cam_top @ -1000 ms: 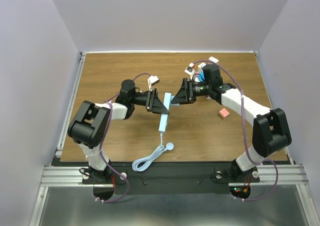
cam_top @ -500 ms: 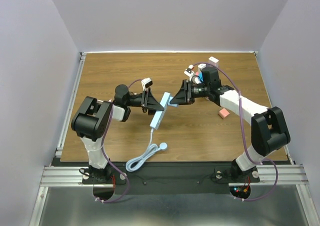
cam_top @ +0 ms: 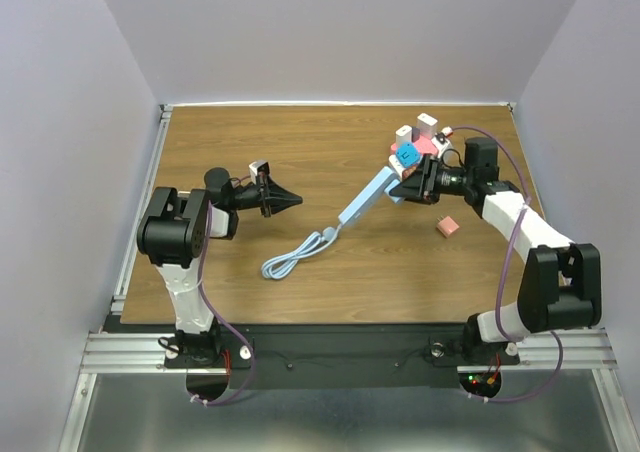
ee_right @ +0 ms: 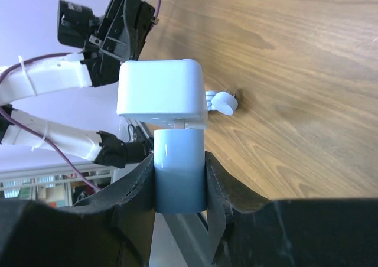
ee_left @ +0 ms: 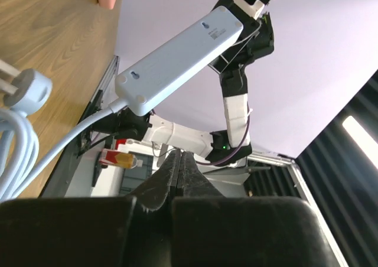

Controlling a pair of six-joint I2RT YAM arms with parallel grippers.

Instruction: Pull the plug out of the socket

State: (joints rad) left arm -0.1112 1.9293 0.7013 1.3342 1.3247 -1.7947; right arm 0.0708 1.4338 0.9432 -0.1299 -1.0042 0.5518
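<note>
Plug (ee_right: 160, 95): light blue block, held in the right jaws and seated on the power strip's face; a prong shows in the thin gap between them.
Power strip (cam_top: 365, 200): light blue, held off the table (cam_top: 250, 142); long axis diagonal, plug end toward the far right, cord end pointing near-left toward the table's middle.
Right jaws: clamped on the plug, one finger on each side.
Left jaws: pressed together on nothing, well apart from the strip, tips aimed toward it.
Cord (cam_top: 288, 264): looped on the table, its wall plug (ee_left: 26, 90) lying beside the loop.
Pink block (cam_top: 447, 226): on the table near the right arm.
</note>
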